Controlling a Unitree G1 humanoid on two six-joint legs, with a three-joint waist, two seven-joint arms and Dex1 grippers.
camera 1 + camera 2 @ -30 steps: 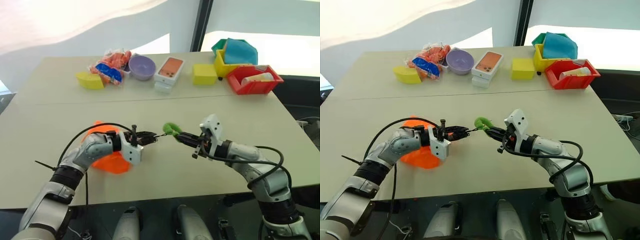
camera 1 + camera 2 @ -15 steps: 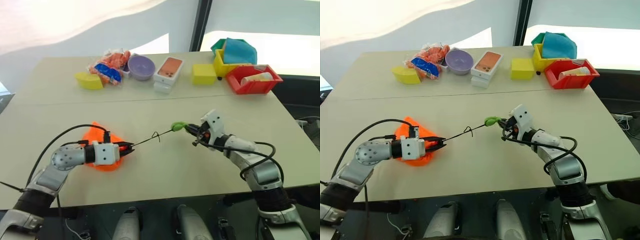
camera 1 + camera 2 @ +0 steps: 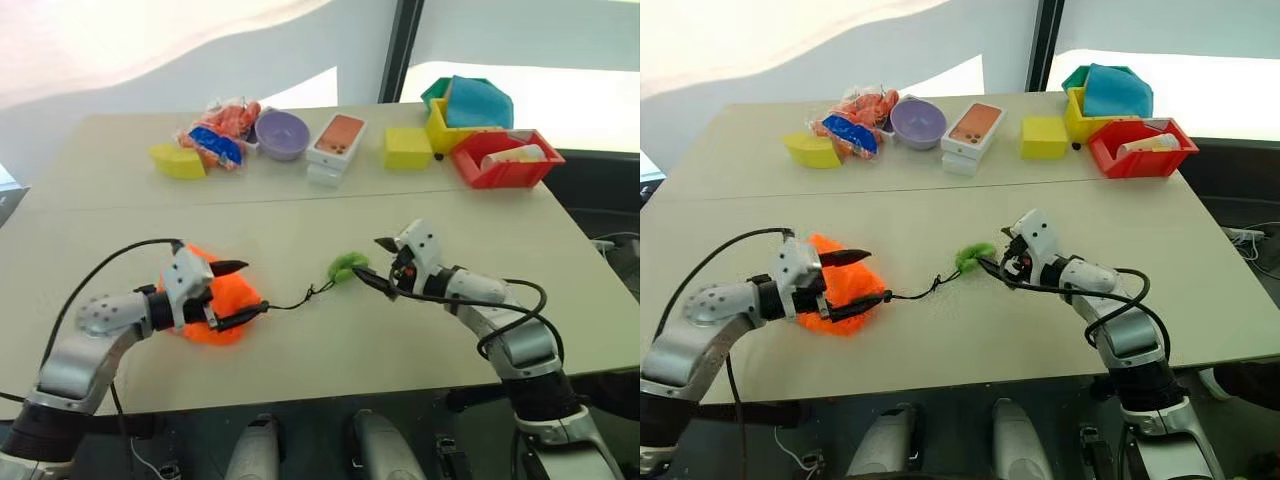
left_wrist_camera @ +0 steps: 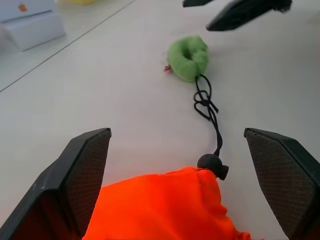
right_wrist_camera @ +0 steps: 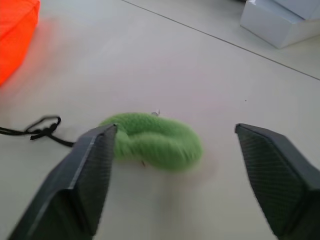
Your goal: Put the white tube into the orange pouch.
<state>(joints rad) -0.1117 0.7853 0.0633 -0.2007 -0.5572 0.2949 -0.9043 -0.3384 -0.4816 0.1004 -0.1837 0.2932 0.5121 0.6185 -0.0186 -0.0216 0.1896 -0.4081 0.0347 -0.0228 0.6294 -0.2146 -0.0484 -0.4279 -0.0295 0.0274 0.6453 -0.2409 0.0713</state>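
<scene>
Both grippers have let go since the earlier frames: the cord, then stretched taut between them, now lies slack on the bench [image 3: 420,215]. Across the far side sit the red bin [image 3: 508,160], purple bowl [image 3: 284,134] and phone box [image 3: 337,140]. The orange pouch [image 3: 225,305] rests near the front left, its neck cinched at the cord stopper. The left gripper [image 4: 190,190] has its fingers spread wide around the pouch, holding nothing. The right gripper [image 5: 175,175] is likewise mostly open over the green ring [image 5: 152,140], empty.

The white tube can be seen in the red bin; it is not inside the pouch. To finish well, the arms should draw back without snagging the cord [image 4: 207,107].

The left wrist view shows the stopper [image 4: 212,165] tight against the fabric, too small to tell from the head views.
</scene>
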